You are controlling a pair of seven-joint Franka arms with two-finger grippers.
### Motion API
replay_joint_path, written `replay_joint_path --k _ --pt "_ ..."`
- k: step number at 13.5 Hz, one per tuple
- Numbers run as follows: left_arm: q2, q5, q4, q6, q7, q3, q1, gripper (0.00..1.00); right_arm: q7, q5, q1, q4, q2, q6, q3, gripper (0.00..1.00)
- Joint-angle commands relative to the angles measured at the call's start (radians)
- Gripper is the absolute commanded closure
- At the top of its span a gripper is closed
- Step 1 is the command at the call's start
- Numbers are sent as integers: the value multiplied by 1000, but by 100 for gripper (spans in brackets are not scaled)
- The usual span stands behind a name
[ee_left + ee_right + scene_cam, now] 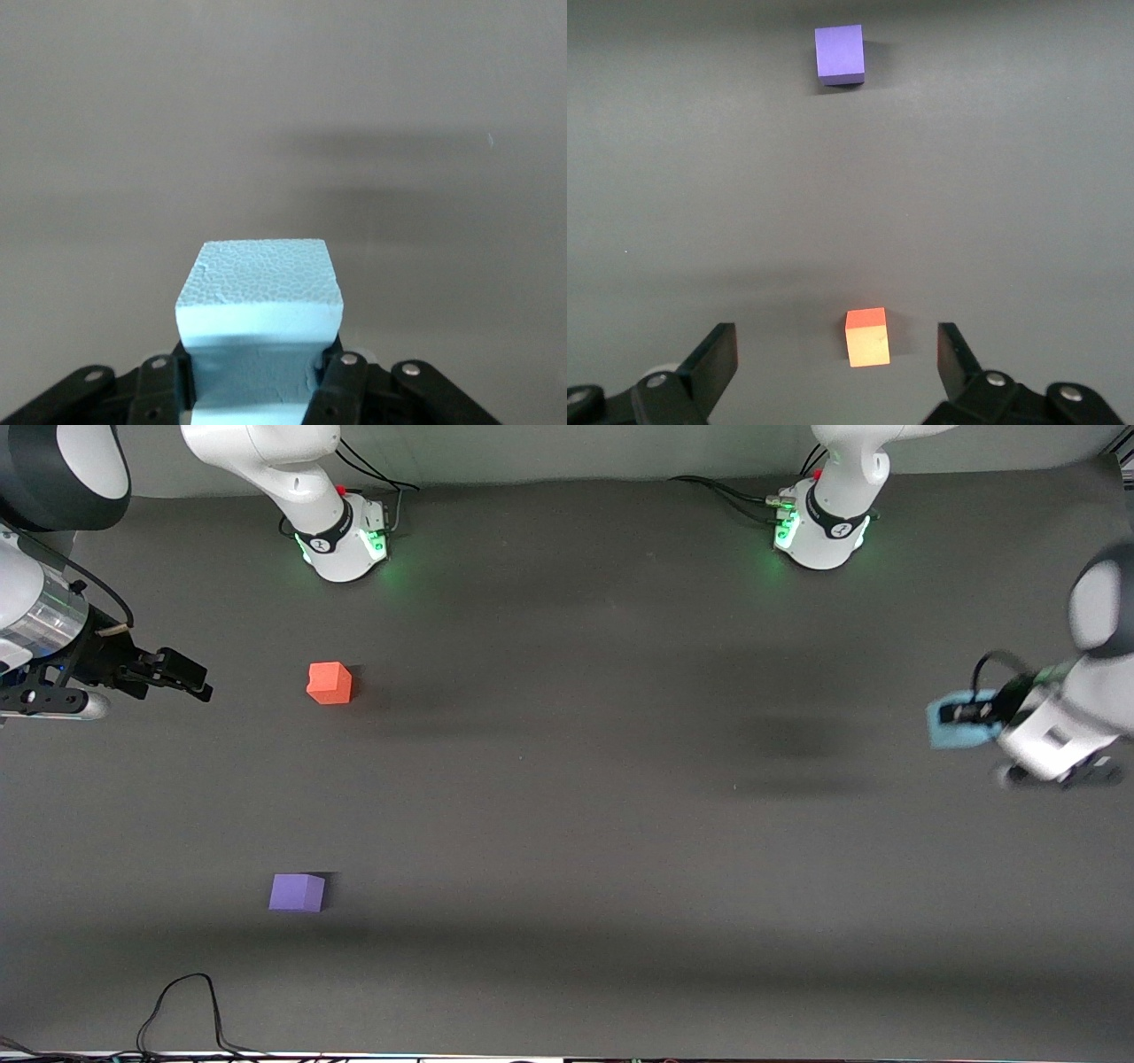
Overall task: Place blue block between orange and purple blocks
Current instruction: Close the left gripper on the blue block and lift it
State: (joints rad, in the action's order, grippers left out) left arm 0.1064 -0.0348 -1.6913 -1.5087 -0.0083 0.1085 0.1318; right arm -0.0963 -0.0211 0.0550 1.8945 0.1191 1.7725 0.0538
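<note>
My left gripper [961, 717] is shut on the light blue block [948, 731] and holds it in the air over the left arm's end of the table; the left wrist view shows the blue block [259, 297] pinched between the black fingers [341, 381]. The orange block [330, 683] sits on the table toward the right arm's end. The purple block [297, 892] sits nearer to the front camera than the orange one. My right gripper [182, 676] is open and empty, up beside the orange block at the table's end. Its wrist view shows the orange block [866, 337] and the purple block [839, 55].
The table is a dark grey mat [567, 824]. The two arm bases [347, 536] [819, 527] stand along its farthest edge. A black cable [182, 1010] loops at the edge nearest the front camera.
</note>
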Motion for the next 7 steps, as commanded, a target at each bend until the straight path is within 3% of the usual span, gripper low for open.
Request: replay_joint_path --k 1,7 --pt "-74 -10 53 129 13 -7 0 59 -3 -11 11 31 33 22 8 0" --pt "-109 0 81 188 -12 29 -17 59 16 -10 9 43 45 36 9 0"
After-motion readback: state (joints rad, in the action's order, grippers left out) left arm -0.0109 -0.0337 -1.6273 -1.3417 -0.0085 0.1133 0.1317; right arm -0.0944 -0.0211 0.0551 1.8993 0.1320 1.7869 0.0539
